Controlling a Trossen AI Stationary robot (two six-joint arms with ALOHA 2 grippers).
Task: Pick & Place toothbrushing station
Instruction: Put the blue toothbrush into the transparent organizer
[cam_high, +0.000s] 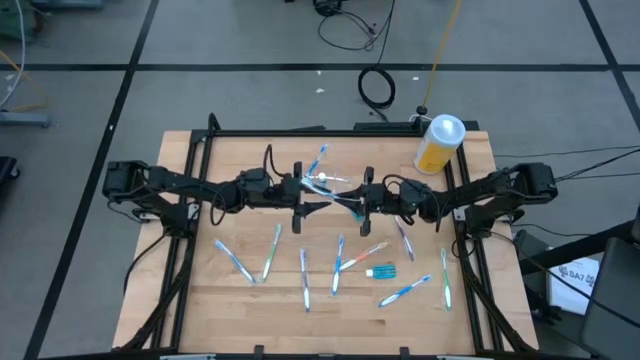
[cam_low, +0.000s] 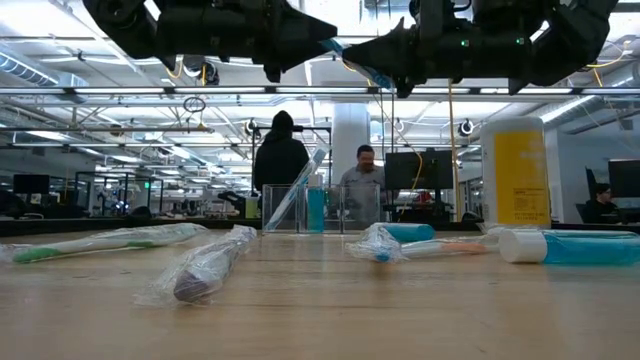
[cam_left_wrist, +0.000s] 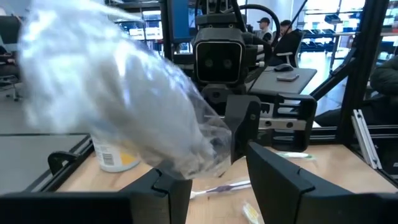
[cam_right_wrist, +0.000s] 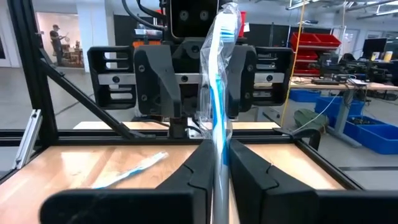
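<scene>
Left gripper held above desk (cam_high: 250, 310) centre, fingers apart with nothing between them. Right gripper (cam_high: 352, 200) facing it, just beside, fingers pinched on wrapped blue-and-white toothbrush (cam_right_wrist: 219, 93); tip toward left gripper.

Both arms reach in from opposite sides of the counter (cam_high: 200, 310) and meet nose to nose over its middle, raised well above the wood. The left pincer (cam_high: 312, 192) points toward the right arm, its two fingers standing apart with nothing between them. The right pincer (cam_high: 350, 200) faces it just beside, its fingers (cam_right_wrist: 249, 168) pressed together on a wrapped blue toothbrush (cam_right_wrist: 219, 93) that reaches out of the grip toward the left pincer.
</scene>
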